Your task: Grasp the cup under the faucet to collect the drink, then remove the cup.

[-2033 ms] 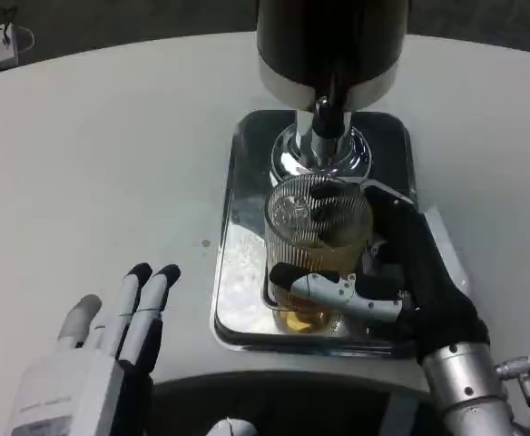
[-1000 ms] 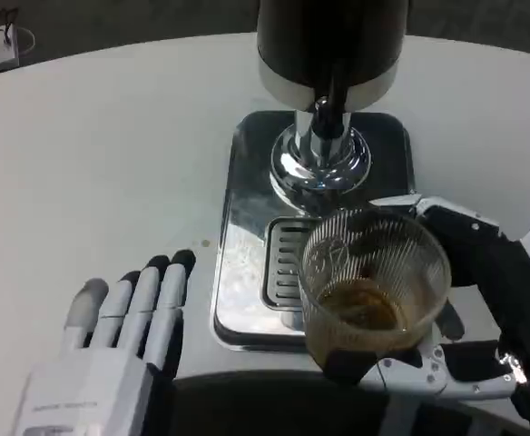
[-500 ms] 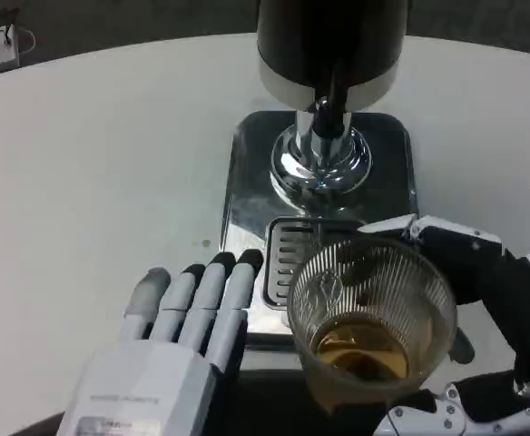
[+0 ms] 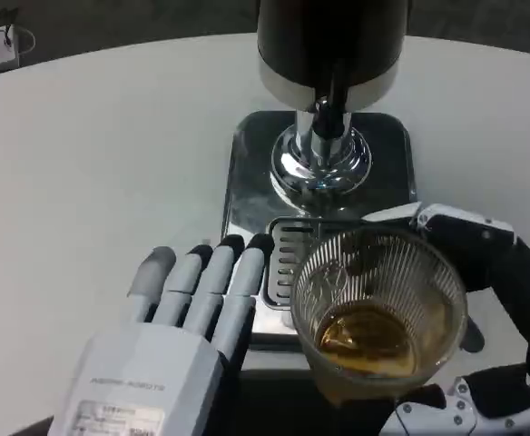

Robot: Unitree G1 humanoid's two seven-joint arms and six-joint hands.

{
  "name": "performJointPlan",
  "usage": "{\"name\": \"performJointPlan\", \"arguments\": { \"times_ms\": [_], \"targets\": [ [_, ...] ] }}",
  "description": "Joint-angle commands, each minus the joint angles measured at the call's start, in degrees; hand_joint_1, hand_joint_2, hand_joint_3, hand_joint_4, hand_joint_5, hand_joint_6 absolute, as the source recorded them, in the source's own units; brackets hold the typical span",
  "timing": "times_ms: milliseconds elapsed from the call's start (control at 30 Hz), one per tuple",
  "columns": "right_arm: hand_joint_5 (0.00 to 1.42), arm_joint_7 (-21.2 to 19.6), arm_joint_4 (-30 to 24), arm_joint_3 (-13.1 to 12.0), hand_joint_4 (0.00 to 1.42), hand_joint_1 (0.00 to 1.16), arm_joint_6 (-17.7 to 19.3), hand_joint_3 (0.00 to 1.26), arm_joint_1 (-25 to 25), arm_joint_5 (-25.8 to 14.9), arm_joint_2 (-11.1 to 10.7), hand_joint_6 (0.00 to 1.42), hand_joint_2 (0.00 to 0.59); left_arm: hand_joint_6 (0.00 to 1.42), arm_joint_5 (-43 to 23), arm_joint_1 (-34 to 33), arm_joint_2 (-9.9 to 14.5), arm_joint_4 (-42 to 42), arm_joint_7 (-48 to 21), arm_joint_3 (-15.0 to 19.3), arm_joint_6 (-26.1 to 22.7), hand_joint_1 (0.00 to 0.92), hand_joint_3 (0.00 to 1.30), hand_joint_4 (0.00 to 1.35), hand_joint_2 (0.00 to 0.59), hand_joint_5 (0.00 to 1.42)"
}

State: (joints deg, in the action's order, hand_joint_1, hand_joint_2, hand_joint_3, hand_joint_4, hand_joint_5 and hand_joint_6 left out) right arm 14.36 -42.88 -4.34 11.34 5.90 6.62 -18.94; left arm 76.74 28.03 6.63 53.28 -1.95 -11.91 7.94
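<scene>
Right hand (image 4: 483,309) fingers (image 4: 446,218) grip the cup (image 4: 378,313).

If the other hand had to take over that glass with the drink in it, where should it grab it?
Probably around the ribbed side wall of the glass, coming in level from the left, where the left hand already lies open beside it. The right hand wraps the right side, so the left side is free. The glass is upright, open-topped and partly full, so a grab from above looks unwise.
</scene>
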Motion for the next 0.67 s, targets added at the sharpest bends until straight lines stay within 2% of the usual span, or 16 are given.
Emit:
{"name": "performJointPlan", "arguments": {
  "times_ms": [33, 667],
  "targets": [
    [1.15, 0.06, -1.11, -0.34, 1.01, 1.16, 1.63, 0.95, -1.49, -0.56, -0.21, 1.42, 0.063, 0.00, -0.73, -0.59, 0.11, -0.23, -0.58, 0.84, 0.52, 0.000, 0.00, 0.00, 0.025, 0.04],
    [1.15, 0.15, -1.21, -0.10, 1.01, 1.16, 1.89, 0.95, -2.03, -0.14, -0.41, 1.42, 0.064, 0.00, -0.90, 0.13, -0.26, -1.61, 1.06, 1.35, 1.33, 0.000, 0.00, 0.00, 0.024, 0.04]
  ]
}}
